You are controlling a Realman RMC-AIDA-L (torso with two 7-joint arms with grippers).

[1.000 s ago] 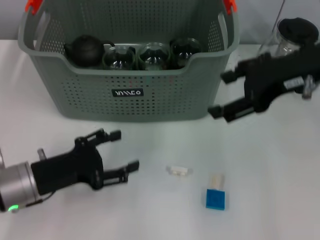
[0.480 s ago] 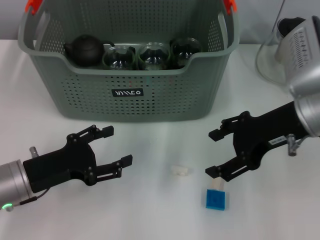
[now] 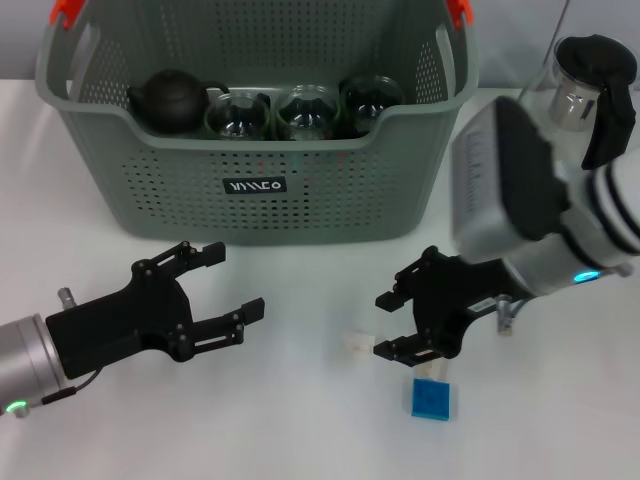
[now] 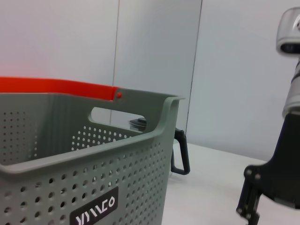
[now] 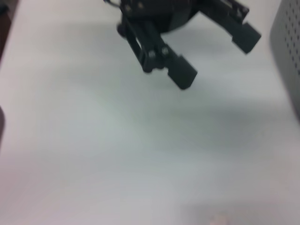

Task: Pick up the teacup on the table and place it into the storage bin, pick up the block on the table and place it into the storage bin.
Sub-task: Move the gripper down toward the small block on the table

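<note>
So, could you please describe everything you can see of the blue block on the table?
The blue block lies flat on the white table, in front of the storage bin and apart from it. It is a small squarish piece, plain blue on top, apparently plastic. A pale piece adjoins its far edge, mostly hidden. The open right gripper hangs just above that far edge; contact cannot be judged. A small white piece lies nearby, apart.

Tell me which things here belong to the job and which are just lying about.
Job:
bin
blue block
right gripper, open, over the blocks
left gripper, open, idle in front of the bin

Lying about:
white piece
black teapot in the bin
glass pitcher right of the bin
</note>
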